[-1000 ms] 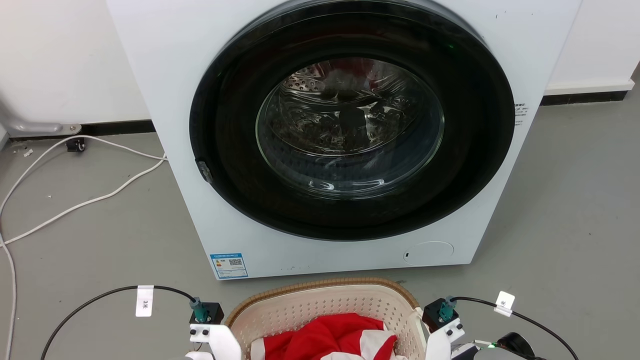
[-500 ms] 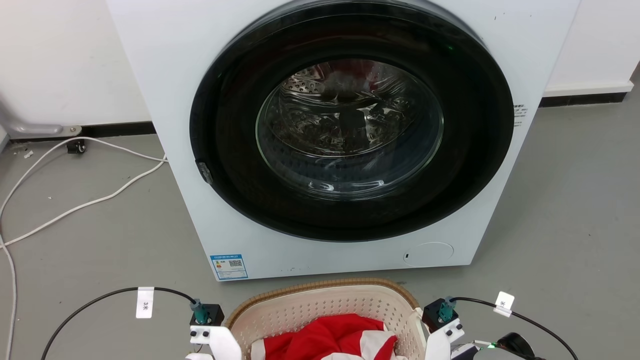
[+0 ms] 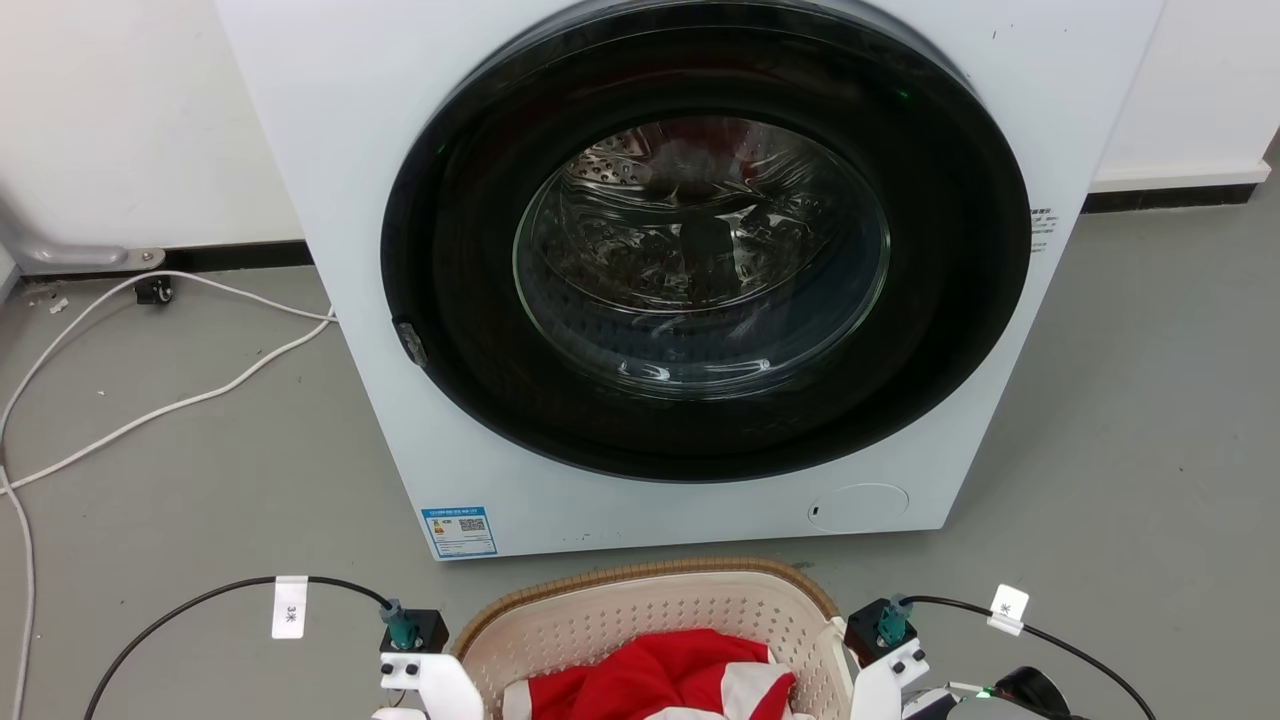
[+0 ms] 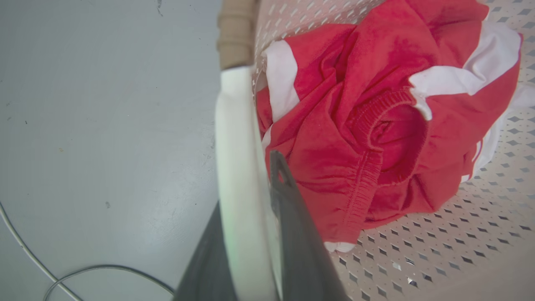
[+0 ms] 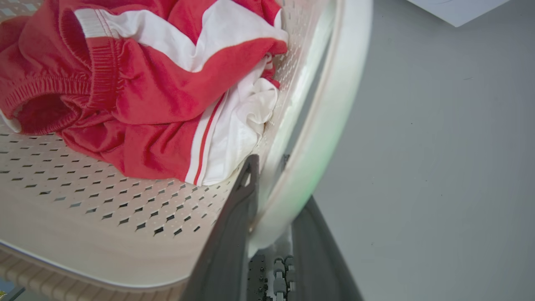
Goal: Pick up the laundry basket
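**Status: change over the last second**

- Head view: the laundry basket [image 3: 640,572] sits at the bottom centre of the frame, in front of the washing machine [image 3: 330,150]. Its brown rim is at the same height in the frame as one second ago. The whole picture shifts very slightly between frames, which is camera movement, not basket movement. No lift is detectable.
- The red and white garment [image 4: 368,125] lies inside the basket, with its folds unchanged in the head view.

**Gripper state**

- Left gripper [image 4: 246,200]: narrow. It is closed across the basket's white side handle at the centre of the frame, with one dark finger inside the wall and one outside.
- Right gripper [image 5: 278,184]: narrow. It is closed across the opposite white handle in the same way, at lower centre.

**Assessment**

- Both grasps appear complete, and the lift itself has not visibly begun.
- Whether the base is clear of the grey floor [image 3: 200,450] cannot be determined.
- The next move probably calls for both arms to rise together, to keep the basket level and the garment inside.
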You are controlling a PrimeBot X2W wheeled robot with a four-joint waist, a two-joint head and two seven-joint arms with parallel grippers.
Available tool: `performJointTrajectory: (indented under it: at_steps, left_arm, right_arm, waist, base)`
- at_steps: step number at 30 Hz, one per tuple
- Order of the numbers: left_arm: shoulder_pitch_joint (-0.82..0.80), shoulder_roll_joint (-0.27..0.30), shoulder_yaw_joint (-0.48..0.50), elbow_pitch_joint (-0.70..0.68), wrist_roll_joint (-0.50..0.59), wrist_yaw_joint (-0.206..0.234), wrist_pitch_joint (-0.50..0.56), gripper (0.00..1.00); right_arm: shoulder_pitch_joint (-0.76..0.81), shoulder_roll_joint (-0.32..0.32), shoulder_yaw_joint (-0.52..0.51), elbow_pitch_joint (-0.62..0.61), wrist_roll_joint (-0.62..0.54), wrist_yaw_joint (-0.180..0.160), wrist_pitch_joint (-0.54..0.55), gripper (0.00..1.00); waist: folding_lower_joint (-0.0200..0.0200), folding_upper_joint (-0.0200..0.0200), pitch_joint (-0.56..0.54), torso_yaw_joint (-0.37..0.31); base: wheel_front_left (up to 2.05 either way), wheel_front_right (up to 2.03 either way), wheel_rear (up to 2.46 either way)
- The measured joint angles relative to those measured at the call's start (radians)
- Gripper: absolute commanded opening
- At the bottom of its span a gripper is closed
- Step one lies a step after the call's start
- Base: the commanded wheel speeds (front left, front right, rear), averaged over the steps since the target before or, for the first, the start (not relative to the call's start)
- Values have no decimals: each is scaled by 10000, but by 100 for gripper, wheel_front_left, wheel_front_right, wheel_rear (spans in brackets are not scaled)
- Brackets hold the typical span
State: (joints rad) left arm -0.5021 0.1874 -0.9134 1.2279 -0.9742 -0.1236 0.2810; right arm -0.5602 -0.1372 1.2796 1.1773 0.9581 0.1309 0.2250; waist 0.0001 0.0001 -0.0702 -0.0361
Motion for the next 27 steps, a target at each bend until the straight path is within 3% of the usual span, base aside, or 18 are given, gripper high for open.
performJointTrajectory:
  at_steps: [27]
  left_arm:
    - [-11,10,-564,63,-533,0,-176,0]
  right_arm:
    - [76,-4,2,15,-58,0,-40,0]
  waist:
    - [0,0,-48,15]
  base:
    - [0,0,0]
